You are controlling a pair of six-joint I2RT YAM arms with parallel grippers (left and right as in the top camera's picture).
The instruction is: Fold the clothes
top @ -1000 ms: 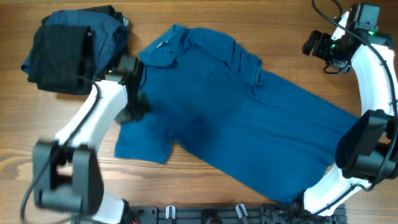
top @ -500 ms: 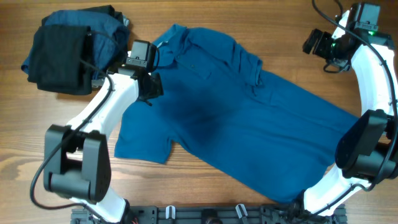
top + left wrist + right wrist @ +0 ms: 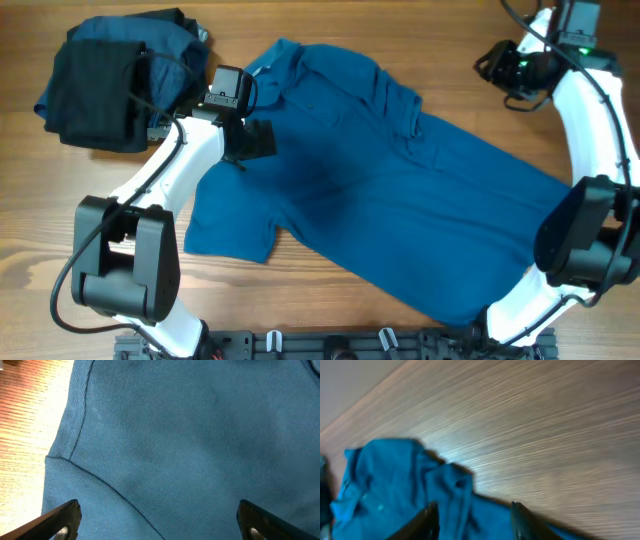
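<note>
A large medium-blue polo shirt (image 3: 380,180) lies spread flat and slanted across the table, collar (image 3: 265,80) at the upper left, hem at the lower right. My left gripper (image 3: 258,140) hovers over its left shoulder, close to the sleeve seam (image 3: 95,477). Its jaws (image 3: 159,510) stand wide open with only flat fabric between them. My right gripper (image 3: 492,68) is raised beyond the shirt's far right sleeve (image 3: 445,485), over bare wood. Its fingers (image 3: 427,520) are apart and hold nothing.
A pile of black and dark blue garments (image 3: 110,80) sits at the back left corner. Bare wooden table (image 3: 100,240) shows at the left front and along the far edge. The arm bases stand along the front edge.
My left gripper moved from the sleeve up toward the collar, then opened. My right gripper shifted slightly left and its jaws narrowed.
</note>
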